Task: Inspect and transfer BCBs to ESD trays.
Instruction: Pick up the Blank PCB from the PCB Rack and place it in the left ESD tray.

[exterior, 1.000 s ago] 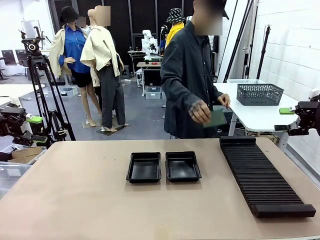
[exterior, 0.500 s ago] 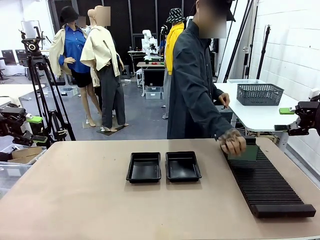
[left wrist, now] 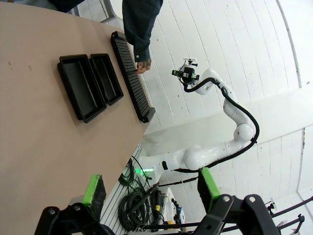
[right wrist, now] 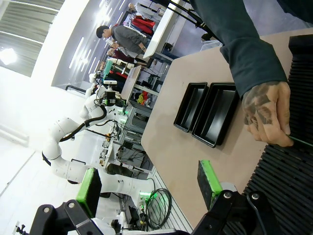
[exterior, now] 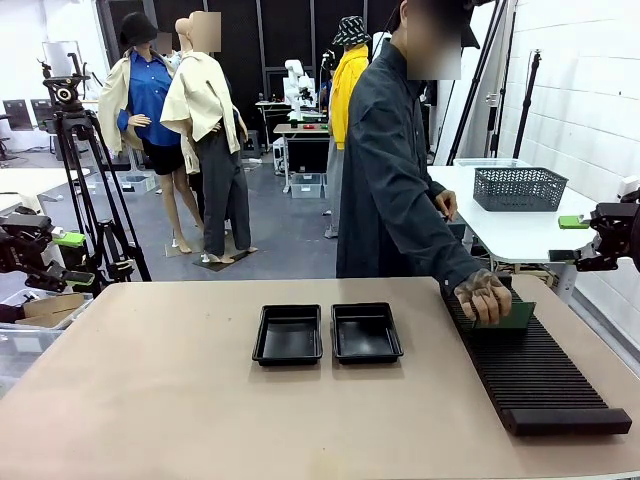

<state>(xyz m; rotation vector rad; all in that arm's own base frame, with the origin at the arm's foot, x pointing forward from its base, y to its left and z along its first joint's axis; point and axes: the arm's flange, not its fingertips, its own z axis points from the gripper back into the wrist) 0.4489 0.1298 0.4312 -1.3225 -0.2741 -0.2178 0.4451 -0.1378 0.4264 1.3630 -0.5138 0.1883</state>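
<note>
While the person's hand [exterior: 487,297] seats a BCB [exterior: 517,316] in the slotted rack [exterior: 530,370] at two o'clock, my left gripper [exterior: 76,258] and right gripper [exterior: 566,238] hang spread, empty — best to reach once it clears.

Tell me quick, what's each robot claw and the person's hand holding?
Left gripper: open, empty.
Right gripper: open, empty.
Person's hand: holding a green board at the rack.

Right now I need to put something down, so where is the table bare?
Widest: the table left of the left tray. Also the strip between both trays and the near edge, and the gap between the right tray and the rack. Crowded: the rack's far end, where the person's hand holds a green board.
</note>
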